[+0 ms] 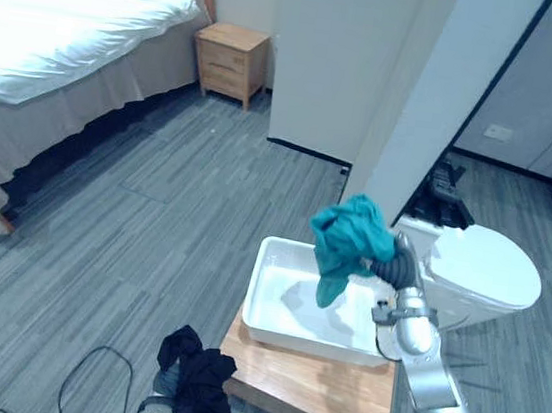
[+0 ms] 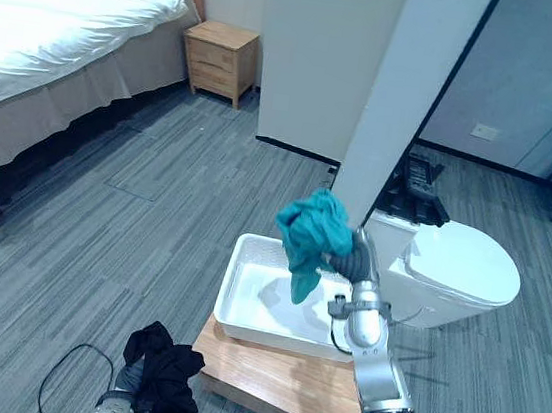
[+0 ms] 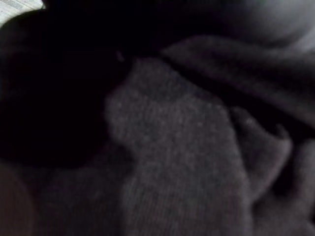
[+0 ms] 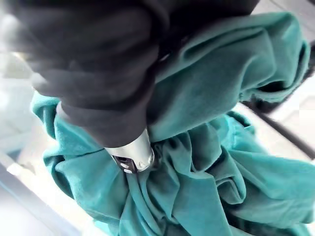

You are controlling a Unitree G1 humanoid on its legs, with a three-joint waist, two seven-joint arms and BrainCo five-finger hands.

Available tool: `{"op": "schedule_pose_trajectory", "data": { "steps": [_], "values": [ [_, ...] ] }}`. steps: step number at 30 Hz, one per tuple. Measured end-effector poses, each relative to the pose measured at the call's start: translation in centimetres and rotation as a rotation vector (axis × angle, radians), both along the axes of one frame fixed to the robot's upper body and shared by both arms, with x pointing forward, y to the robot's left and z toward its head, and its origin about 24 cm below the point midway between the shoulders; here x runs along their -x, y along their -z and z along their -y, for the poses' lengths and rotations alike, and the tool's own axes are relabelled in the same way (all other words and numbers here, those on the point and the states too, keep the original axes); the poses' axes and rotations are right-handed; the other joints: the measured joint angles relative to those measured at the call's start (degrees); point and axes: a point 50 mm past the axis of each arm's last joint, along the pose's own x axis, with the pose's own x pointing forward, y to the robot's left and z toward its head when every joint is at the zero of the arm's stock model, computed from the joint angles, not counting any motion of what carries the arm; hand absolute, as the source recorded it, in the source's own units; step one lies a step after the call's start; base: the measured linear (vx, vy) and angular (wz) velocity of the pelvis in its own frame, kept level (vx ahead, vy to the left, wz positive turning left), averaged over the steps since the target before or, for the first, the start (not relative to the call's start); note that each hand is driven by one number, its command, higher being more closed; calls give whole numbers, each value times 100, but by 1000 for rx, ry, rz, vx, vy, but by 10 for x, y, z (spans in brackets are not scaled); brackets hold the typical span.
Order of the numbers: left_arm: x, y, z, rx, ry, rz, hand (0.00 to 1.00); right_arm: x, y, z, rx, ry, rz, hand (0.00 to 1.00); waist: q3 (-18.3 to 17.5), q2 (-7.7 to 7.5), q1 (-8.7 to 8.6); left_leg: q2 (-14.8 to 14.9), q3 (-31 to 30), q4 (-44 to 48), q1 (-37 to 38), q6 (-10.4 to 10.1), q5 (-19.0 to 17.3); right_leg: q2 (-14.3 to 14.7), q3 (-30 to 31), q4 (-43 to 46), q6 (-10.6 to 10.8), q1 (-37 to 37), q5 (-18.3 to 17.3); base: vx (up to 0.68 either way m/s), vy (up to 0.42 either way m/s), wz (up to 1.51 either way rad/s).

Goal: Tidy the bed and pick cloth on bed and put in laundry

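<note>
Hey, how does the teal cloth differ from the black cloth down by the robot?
Colour: the teal cloth is bright blue-green, the black cloth is dark.
Height: the teal cloth is gripped and held up by the right hand; the black cloth is held lower, by the left hand.
Place: the teal cloth hangs over the white tub; the black cloth is beside the wooden table, off the tub.
Both are bunched up.

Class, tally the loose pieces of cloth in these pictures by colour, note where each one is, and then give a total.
Teal cloth: 1, bunched in the right robot hand above the white tub.
Black cloth: 1, crumpled low on the robot's left, beside the wooden stand.
Total: 2
</note>
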Motion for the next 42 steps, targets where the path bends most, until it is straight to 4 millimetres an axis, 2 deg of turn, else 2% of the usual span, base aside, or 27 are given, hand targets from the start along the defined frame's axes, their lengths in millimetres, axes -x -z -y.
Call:
{"op": "schedule_pose_trajectory", "data": {
  "steps": [2, 5, 8, 13, 16, 18, 24, 28, 32, 35, 37, 40, 42],
  "values": [
    [-8, -6, 1, 0, 9, 42, 100, 19, 41, 15, 42, 99, -199, 0, 5, 11, 4, -31, -91, -49, -30, -3, 34, -37, -85, 6, 48, 13, -35, -67, 10, 20],
    [-14, -11, 3, 10, 11, 78, 100, 35, 72, 28, 97, 174, -367, 0, 9, 17, 7, -41, -98, -53, -43, -8, 37, -45, -84, 6, 53, 6, -39, -41, 22, 3],
    [-23, -18, 3, 18, 14, 125, 100, 42, 81, 40, 125, 228, -419, 0, 26, 42, 0, -37, -90, -56, -65, -38, 17, -38, -79, -10, 55, -8, -39, 0, 0, 0],
    [-43, -40, 2, 34, 6, 256, 100, 31, 71, 46, 212, 223, -374, 0, 43, 68, -6, 2, 220, -56, -107, -35, 2, 15, 232, -20, 29, -210, 3, 7, 8, -30],
    [-62, -64, 5, 36, 13, 385, 100, 28, 70, 46, 230, 209, -367, 0, 46, 73, -50, 41, 572, -46, -51, -28, -39, 83, 547, -26, -5, -339, 64, 33, 4, -56],
    [-78, -87, 10, 44, 32, 500, 100, 30, 70, 51, 241, 233, -371, 0, 45, 76, -177, 49, 835, -17, 28, -29, -50, 103, 704, -26, -9, -344, 69, 35, 0, -35],
    [-103, -130, 24, 81, 62, 704, 100, 41, 69, 57, 249, 260, -367, 0, 55, 108, -389, 107, 1234, 36, 145, -47, -166, 150, 1020, -28, -36, -392, 90, -1, -5, -30],
    [-133, -164, 34, 91, 88, 847, 100, 55, 73, 62, 253, 281, -392, 0, 139, 220, -530, 128, 1372, 177, 136, -43, -299, 160, 1174, -18, -53, -420, 109, -41, -9, -17],
    [-162, -197, 42, 71, 85, 979, 100, 57, 71, 60, 250, 276, -382, 0, 346, 403, -700, 128, 1618, 193, 60, -60, -390, 179, 1426, 4, -75, -624, 176, -74, -9, -31],
    [-180, -204, 49, 30, 131, 984, 100, 49, 63, 56, 252, 263, -336, 0, 585, 426, -846, 114, 1848, 209, -104, -56, -394, 201, 1659, 8, -80, -908, 270, -55, -16, -44],
    [-187, -199, 57, 9, 172, 948, 100, 46, 58, 53, 249, 252, -309, 0, 771, 383, -894, 111, 2041, 211, -205, -55, -394, 240, 1853, 2, -98, -1120, 340, -53, -29, -51],
    [-198, -190, 64, -37, 222, 883, 100, 31, 49, 45, 244, 229, -253, 0, 1205, 250, -1138, 90, 2200, 327, -464, -21, -372, 239, 2033, 7, -112, -1434, 455, -31, -29, -32],
    [-209, -191, 70, -72, 244, 853, 100, 23, 43, 40, 243, 222, -215, 0, 1449, 212, -1139, 76, 2306, 416, -648, 3, -389, 233, 2166, 6, -103, -1656, 527, -29, -11, -28]
  ]
}}
